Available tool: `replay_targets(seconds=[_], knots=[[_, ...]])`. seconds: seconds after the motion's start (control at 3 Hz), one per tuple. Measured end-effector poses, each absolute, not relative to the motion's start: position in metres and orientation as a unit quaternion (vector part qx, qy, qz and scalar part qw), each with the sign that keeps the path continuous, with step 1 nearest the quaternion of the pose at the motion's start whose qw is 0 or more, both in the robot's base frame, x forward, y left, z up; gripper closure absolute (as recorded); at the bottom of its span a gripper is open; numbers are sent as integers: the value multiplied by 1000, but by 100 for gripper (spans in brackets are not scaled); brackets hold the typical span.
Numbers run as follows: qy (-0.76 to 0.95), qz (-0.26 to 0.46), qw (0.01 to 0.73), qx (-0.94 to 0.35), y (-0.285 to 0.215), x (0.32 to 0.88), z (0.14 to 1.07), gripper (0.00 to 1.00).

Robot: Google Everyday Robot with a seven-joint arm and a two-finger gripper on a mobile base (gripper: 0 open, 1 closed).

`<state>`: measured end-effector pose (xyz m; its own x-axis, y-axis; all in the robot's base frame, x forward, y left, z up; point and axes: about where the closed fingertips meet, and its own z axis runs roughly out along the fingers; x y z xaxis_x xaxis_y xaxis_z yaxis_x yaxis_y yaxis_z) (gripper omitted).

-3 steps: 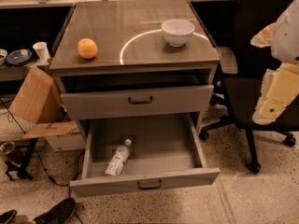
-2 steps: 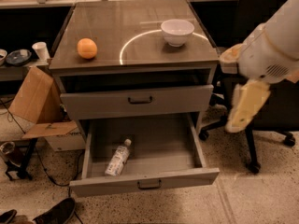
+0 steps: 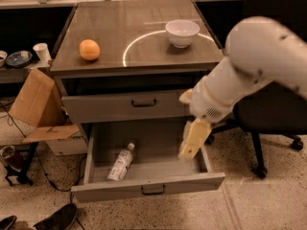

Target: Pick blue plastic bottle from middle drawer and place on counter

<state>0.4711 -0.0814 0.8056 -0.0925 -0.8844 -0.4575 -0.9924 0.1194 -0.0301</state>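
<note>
One glossy counter (image 3: 110, 28) with a thin white circle line carries a white bowl (image 3: 182, 32) and an orange (image 3: 89, 49). Below it, the middle drawer (image 3: 158, 153) stands open over speckled floor. The hand (image 3: 188, 152) hangs above the drawer's right side; it is open. The blue plastic bottle (image 3: 120, 162) lies on the drawer floor at the left.

The blue plastic bottle (image 3: 120, 163) lies on its side at the left of the open middle drawer (image 3: 158, 152), white cap angled toward the back. Above, the glossy grey-brown bench (image 3: 110, 23) shows its white circle line. The end effector (image 3: 193, 142) hangs over the drawer's right side, well apart from the bottle.
</note>
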Motion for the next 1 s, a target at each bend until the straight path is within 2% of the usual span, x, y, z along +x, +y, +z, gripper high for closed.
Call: replay_targets(seconds=[0.33, 0.67, 1.0], knots=[[771, 147, 173, -595, -24, 464, 746, 0], [784, 111, 158, -590, 9, 468, 710, 0], [799, 114, 151, -570, 20, 467, 708, 0]])
